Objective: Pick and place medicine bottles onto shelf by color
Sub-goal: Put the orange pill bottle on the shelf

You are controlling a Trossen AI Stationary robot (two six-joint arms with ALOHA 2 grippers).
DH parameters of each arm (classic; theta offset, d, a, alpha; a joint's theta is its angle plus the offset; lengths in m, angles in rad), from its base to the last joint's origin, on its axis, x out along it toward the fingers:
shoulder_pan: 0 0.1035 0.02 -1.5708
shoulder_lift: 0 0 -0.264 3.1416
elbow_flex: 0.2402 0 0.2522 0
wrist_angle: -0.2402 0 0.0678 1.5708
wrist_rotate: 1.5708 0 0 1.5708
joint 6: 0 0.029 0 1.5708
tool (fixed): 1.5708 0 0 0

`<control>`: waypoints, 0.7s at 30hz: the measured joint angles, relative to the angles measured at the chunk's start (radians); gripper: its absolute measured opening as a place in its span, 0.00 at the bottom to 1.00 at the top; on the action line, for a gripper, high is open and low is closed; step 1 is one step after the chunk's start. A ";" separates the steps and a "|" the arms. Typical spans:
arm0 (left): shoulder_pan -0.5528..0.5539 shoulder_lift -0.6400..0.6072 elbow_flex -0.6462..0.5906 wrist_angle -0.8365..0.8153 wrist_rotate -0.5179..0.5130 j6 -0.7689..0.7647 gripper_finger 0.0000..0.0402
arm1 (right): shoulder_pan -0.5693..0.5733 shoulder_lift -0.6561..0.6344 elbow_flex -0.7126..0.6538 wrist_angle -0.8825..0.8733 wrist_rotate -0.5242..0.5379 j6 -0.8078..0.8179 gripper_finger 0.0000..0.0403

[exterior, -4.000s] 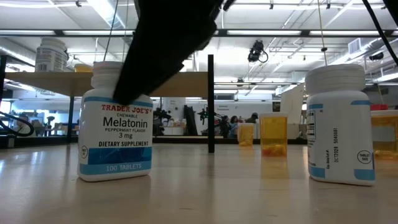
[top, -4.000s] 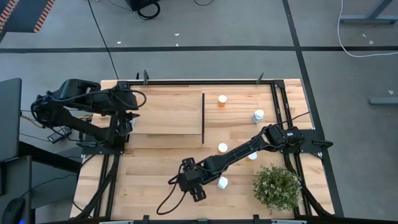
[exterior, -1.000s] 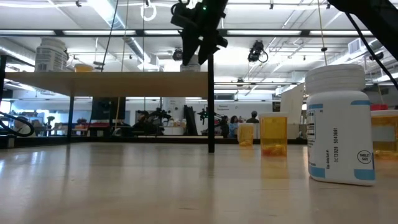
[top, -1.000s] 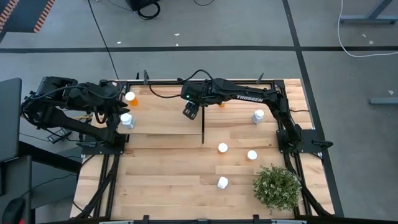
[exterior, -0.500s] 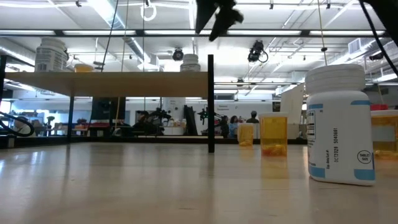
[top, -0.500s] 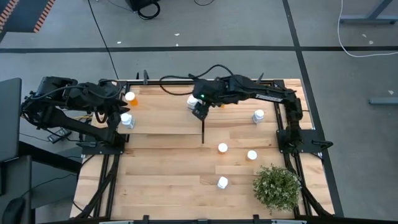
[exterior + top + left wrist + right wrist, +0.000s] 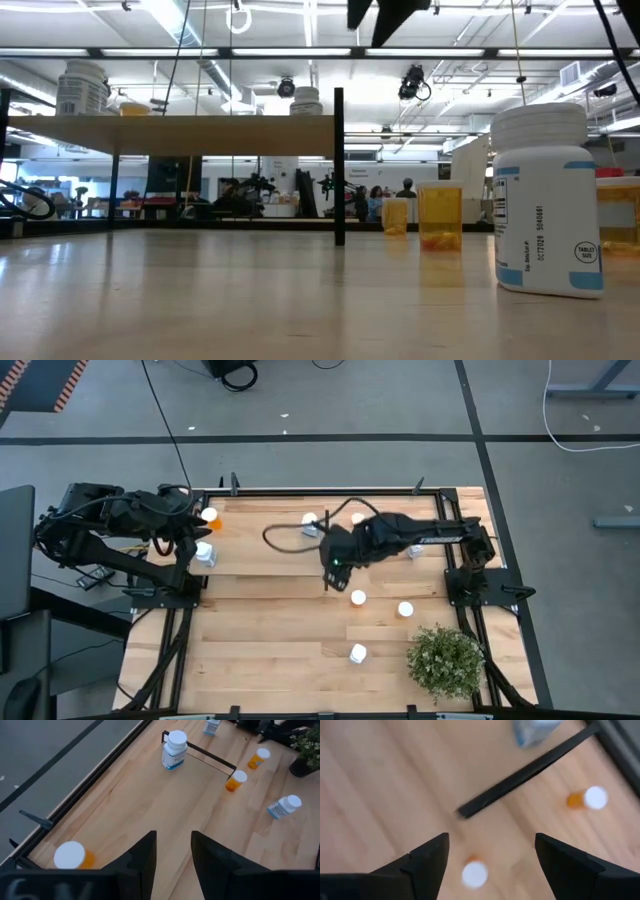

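The shelf (image 7: 262, 540) is a raised light-wood panel with a thin black divider (image 7: 326, 550). A white bottle (image 7: 310, 523) stands on it beside the divider. A white bottle (image 7: 204, 553) and an orange one (image 7: 209, 516) stand at its left end. My right gripper (image 7: 332, 565) hovers open and empty over the divider; its wrist view shows the divider (image 7: 520, 777) and an orange bottle (image 7: 474, 874) below. My left gripper (image 7: 190, 528) is open and empty by the left-end bottles, above the orange one (image 7: 72, 856).
Loose bottles stand on the table right of the divider: (image 7: 357, 597), (image 7: 405, 609), (image 7: 357, 653), two white ones (image 7: 415, 545) and three orange ones (image 7: 357, 518). A bushy potted plant (image 7: 445, 660) stands at the near right corner. In the low view a white bottle (image 7: 545, 200) stands close.
My right gripper has drawn away from the white bottle beside the divider, going up and toward the table's right and near edges, over the divider. That bottle stays standing on the shelf.
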 joint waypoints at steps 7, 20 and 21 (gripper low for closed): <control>0.000 0.000 0.000 0.000 0.000 -0.006 0.33 | 0.093 -0.001 -0.169 -0.003 -0.064 0.065 0.76; 0.000 0.000 0.000 -0.002 0.041 -0.040 0.34 | 0.104 0.002 -0.561 0.276 -0.251 0.026 0.76; 0.000 0.000 0.000 -0.003 0.042 -0.047 0.34 | 0.103 0.002 -0.569 0.284 -0.251 0.019 0.76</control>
